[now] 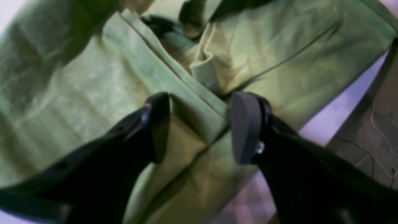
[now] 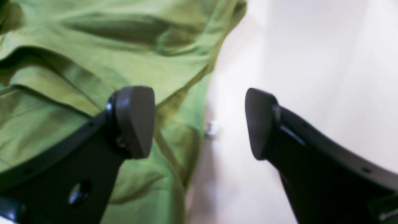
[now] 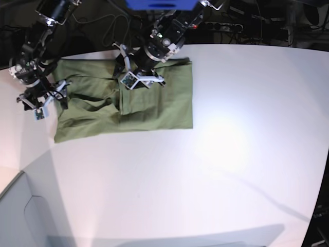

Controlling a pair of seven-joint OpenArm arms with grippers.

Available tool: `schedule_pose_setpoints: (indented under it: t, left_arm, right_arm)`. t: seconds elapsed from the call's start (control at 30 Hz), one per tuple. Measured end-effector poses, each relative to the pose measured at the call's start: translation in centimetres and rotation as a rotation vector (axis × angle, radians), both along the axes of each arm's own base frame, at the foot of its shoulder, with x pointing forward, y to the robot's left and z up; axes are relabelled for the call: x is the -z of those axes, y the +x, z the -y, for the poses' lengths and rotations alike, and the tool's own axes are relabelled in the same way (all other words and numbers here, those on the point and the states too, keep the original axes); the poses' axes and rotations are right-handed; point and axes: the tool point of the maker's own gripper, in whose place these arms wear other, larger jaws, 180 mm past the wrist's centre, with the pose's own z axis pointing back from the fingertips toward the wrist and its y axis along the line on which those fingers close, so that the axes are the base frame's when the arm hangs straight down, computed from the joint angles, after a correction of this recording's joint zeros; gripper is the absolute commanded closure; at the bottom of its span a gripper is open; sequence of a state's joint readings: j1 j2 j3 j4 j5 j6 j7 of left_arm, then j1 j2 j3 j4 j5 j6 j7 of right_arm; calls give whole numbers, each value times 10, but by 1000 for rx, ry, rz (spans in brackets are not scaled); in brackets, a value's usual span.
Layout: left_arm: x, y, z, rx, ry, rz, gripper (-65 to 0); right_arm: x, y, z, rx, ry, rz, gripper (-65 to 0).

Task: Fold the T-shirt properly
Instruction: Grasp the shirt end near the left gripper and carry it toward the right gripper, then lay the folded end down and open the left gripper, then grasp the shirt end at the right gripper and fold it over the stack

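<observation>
T-shirt (image 3: 131,100) part-folded at the far left of the white table (image 3: 231,154), left gripper (image 1: 199,127) part open above its folded middle hem, gripping nothing, right gripper (image 2: 199,124) gaping over its left edge, empty

Both wrist views are soft, so you cannot read where the T-shirt (image 1: 102,93) layers end under the left gripper (image 1: 200,127). Beside the right gripper (image 2: 199,123), a small white speck (image 2: 213,128) on the worktop (image 2: 311,62) is too blurred to identify.
</observation>
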State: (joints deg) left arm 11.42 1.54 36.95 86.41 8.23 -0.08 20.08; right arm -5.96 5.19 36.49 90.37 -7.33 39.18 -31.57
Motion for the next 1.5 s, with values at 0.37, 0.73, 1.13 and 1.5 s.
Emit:
schedule_pose_setpoints:
  t: [0.37,0.73,1.13,1.5]
  left_arm:
    - [-76,18,-29,-102,-91,168,-309]
    - [-31,49,-148,-414,42,87,-309]
    - [12,41,-156,-464,-13,-52,-309]
    - [12,42,-157,-464,-9,-51,-309]
  right_arm:
    - [33,-11,-6,24,90,-71,-429]
    - [38,-7,-14,33,137,-50,0]
    - [29,-10,-12,20,76,-71,-2]
    - [-30,3,-65,-107,11,85,-2]
